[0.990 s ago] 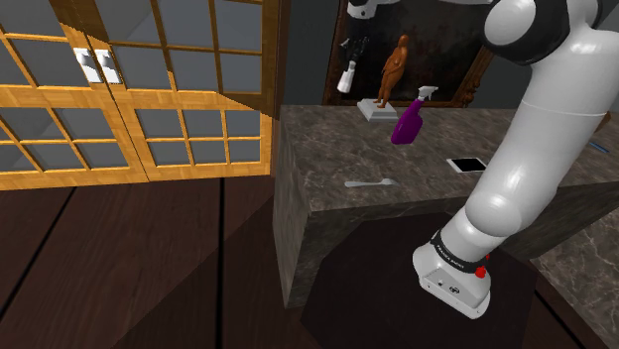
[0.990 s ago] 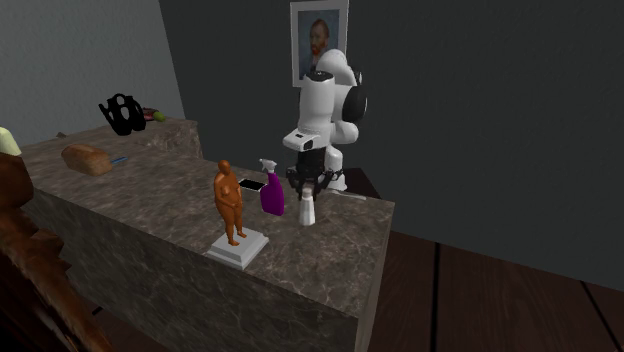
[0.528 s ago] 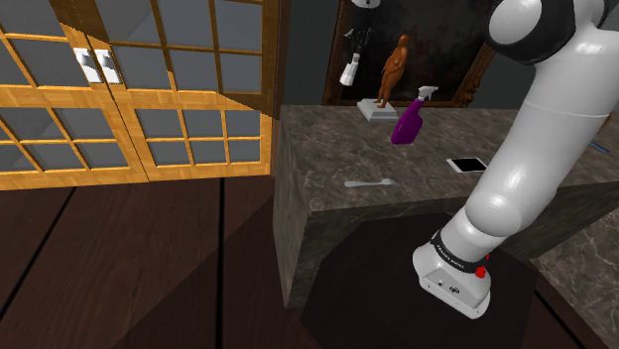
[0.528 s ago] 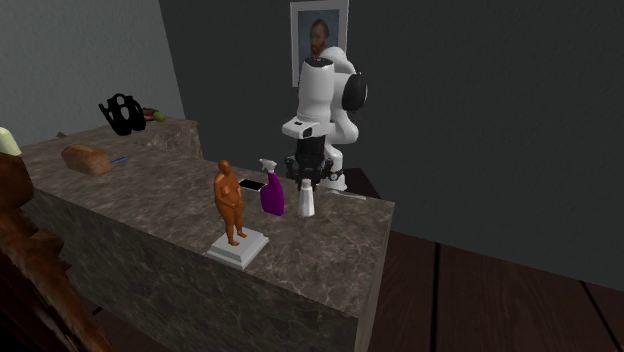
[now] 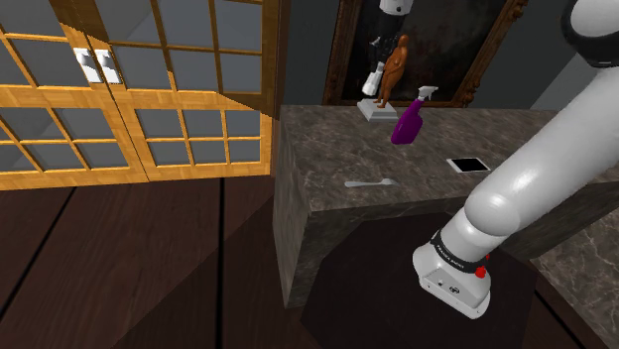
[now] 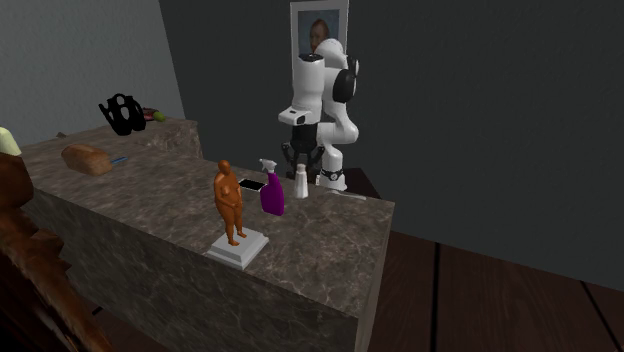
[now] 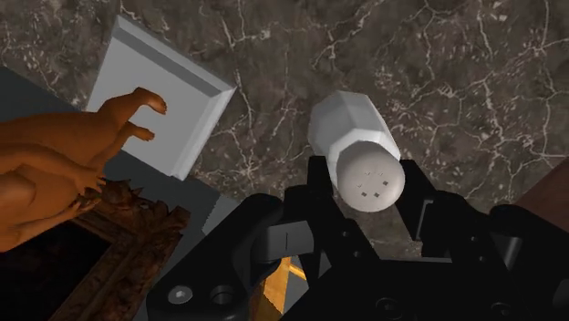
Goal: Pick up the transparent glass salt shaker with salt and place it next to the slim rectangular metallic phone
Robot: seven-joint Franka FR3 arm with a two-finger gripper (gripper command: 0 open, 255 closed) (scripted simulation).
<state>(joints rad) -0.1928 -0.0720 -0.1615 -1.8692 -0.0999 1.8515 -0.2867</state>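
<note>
Dark marble tops the bench [image 5: 327,149], which stands on a dark plank floor with lattice doors [image 5: 129,99] of pale wood at the shoulder view's left. A grey utensil [image 5: 370,183] lies near the bench's front edge. Farther back, the white shaker [image 5: 374,81] hangs above the marble, just left of the orange statuette [image 5: 395,67] on its grey base. The claw [image 7: 365,187] is clamped on the shaker's neck, one black finger on each side, below a cap dotted with small holes. Right of the statuette stands a purple spray bottle [image 5: 408,121], and past it the phone [image 5: 467,165] lies flat, so the bottle is between shaker and phone. A framed painting [image 5: 496,40] hangs behind the bench. Lettering on the band at the arm's [image 5: 536,169] foot is too small to read.
</note>
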